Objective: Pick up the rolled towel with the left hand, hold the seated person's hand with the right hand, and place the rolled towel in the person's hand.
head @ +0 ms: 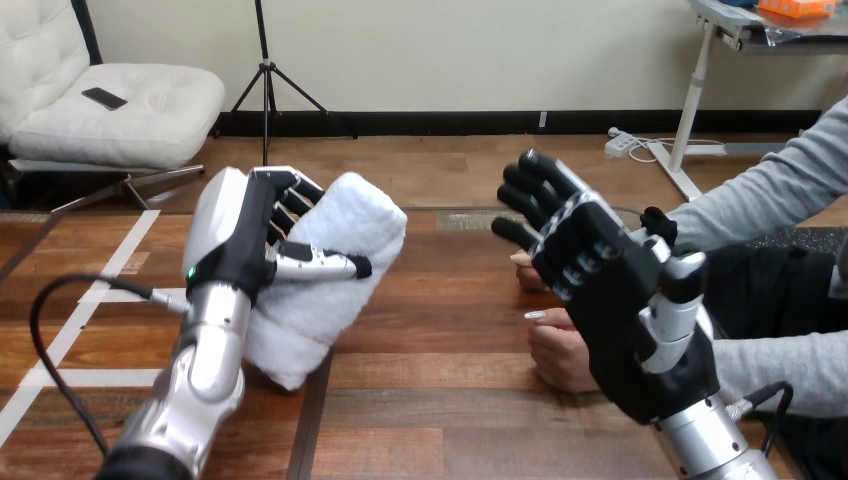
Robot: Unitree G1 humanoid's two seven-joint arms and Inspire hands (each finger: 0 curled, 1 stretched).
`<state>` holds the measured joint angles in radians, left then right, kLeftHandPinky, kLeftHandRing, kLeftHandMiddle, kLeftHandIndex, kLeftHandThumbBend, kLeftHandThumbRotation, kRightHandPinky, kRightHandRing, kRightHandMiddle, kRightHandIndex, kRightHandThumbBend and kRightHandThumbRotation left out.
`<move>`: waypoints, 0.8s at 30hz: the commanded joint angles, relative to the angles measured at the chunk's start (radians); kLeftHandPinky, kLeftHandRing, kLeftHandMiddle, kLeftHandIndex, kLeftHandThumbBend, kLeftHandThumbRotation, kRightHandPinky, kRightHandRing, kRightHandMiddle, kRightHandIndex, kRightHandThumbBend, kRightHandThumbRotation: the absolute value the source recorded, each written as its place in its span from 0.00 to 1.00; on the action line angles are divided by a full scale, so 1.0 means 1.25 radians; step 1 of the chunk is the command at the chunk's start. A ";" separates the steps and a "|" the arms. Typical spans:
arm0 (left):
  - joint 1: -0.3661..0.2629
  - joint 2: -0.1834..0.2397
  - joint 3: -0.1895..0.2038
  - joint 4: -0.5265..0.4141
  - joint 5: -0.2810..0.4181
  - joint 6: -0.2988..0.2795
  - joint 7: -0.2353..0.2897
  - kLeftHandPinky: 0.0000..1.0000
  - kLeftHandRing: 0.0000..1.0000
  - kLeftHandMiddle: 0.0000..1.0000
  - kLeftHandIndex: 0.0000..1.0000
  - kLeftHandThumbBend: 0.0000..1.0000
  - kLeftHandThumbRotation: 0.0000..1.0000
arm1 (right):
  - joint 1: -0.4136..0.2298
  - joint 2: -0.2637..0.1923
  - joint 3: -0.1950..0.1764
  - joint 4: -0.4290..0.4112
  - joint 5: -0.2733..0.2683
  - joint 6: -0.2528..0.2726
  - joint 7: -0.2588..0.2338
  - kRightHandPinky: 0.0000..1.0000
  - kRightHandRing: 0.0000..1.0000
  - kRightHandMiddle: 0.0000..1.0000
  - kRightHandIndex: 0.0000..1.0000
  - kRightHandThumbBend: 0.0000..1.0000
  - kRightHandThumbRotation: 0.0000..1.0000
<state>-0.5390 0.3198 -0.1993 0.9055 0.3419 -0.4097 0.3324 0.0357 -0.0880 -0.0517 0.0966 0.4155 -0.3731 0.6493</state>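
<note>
A white rolled towel [325, 285] is lifted above the table at the view's left, with my left hand [245, 235] shut on it, fingers over the top and thumb across its front. At the right my right hand [610, 300] is raised with its fingers straight and spread, palm facing me. The person's hand [560, 350] rests on the table just behind and below it, partly hidden. A second hand of the person shows as fingertips [522, 262] behind my right fingers. I cannot tell whether my right hand touches either one.
The wooden table [440, 420] stretches across the view, with white tape lines [100, 290] on its left part. The person's grey sleeves [770, 195] come in from the right edge.
</note>
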 commanded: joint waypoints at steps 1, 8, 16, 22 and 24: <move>0.065 0.004 0.081 -0.298 -0.066 -0.040 -0.002 0.29 0.33 0.38 0.40 0.72 0.00 | -0.118 -0.032 -0.030 0.069 -0.049 -0.076 -0.011 0.94 0.94 0.93 0.91 0.92 1.00; 0.133 -0.003 0.099 -0.416 -0.079 -0.039 -0.008 0.29 0.33 0.38 0.40 0.72 0.00 | -0.154 -0.055 -0.043 0.125 -0.076 -0.102 -0.009 0.95 0.94 0.92 0.91 0.90 1.00; 0.185 -0.016 0.112 -0.488 -0.087 -0.052 -0.002 0.28 0.33 0.38 0.40 0.74 0.00 | -0.198 -0.088 -0.054 0.190 -0.089 -0.113 -0.003 0.98 0.94 0.92 0.91 0.89 1.00; 0.221 -0.028 0.120 -0.540 -0.096 -0.059 -0.002 0.28 0.32 0.37 0.40 0.75 0.00 | -0.234 -0.116 -0.058 0.242 -0.103 -0.131 -0.005 1.00 0.94 0.92 0.91 0.88 1.00; 0.235 -0.033 0.122 -0.558 -0.108 -0.062 -0.007 0.28 0.32 0.37 0.40 0.74 0.00 | -0.247 -0.125 -0.060 0.260 -0.109 -0.136 -0.008 1.00 0.94 0.91 0.91 0.88 1.00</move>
<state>-0.2626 0.3025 -0.1508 0.5768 0.2980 -0.4097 0.3128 -0.0021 -0.1635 -0.0572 0.2916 0.3110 -0.4116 0.6413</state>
